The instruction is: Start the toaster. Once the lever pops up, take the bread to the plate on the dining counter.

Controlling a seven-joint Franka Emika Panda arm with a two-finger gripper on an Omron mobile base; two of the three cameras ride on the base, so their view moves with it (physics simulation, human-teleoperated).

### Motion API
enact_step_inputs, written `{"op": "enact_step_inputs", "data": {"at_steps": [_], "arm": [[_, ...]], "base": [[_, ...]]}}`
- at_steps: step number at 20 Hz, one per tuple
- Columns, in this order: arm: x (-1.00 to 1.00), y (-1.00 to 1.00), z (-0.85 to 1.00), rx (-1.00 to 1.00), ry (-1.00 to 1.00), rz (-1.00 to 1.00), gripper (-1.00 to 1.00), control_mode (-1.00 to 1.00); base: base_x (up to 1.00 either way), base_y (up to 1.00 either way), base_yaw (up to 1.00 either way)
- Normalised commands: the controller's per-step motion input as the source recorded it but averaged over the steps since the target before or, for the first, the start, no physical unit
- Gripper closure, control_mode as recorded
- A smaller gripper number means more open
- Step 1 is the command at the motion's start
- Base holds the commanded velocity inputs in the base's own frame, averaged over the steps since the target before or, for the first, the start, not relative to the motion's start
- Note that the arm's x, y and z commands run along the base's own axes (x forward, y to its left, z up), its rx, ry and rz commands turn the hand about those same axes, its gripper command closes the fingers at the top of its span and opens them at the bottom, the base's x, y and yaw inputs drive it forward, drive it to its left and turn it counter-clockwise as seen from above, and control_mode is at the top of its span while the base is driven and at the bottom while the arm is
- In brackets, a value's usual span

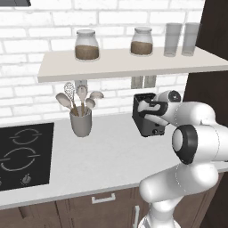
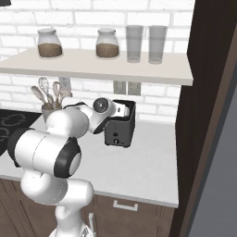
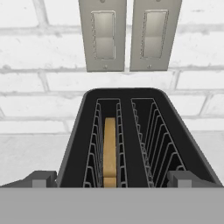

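A: Hand view: what lay below the camera?
B: The toaster (image 3: 140, 131), seen from above with two wire-lined slots. The bread (image 3: 110, 151) stood on edge in the left-hand slot as pictured, its tan top edge sunk below the rim. Two light switches (image 3: 129, 35) sat on the white brick behind it

A: And the gripper (image 3: 111, 179)?
B: Its two dark fingertips (image 3: 41, 179) rose at the bottom corners, one on either side of the toaster's near end, spread wide and grasping nothing

A: Left base view: where did the toaster stand?
B: On the pale worktop (image 1: 107, 156), against the brick wall under the shelf (image 1: 129, 62), to the right of a grey utensil holder (image 1: 81, 121) and well apart from the black hob (image 1: 24, 153). The white arm reached in from the lower right, its hand over the toaster's top

A: Right base view: was the knob visible?
B: A small pale mark low on the end face was probably the knob (image 2: 115, 140), though it was too small to be sure. Two jars (image 2: 107, 44) and two glasses (image 2: 146, 44) stood on the shelf above
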Motion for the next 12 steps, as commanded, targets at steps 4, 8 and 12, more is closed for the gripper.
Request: {"op": "enact_step_inputs", "data": {"at_steps": [4, 8, 12], "arm": [[0.0, 0.0, 0.0, 0.0, 0.0, 0.0, -1.0, -1.0], [0.0, 0.0, 0.0, 0.0, 0.0, 0.0, -1.0, -1.0], [0.0, 0.0, 0.0, 0.0, 0.0, 0.0, -1.0, -1.0]], "base": [[0.0, 0.0, 0.0], [0.0, 0.0, 0.0], [0.0, 0.0, 0.0]]}}
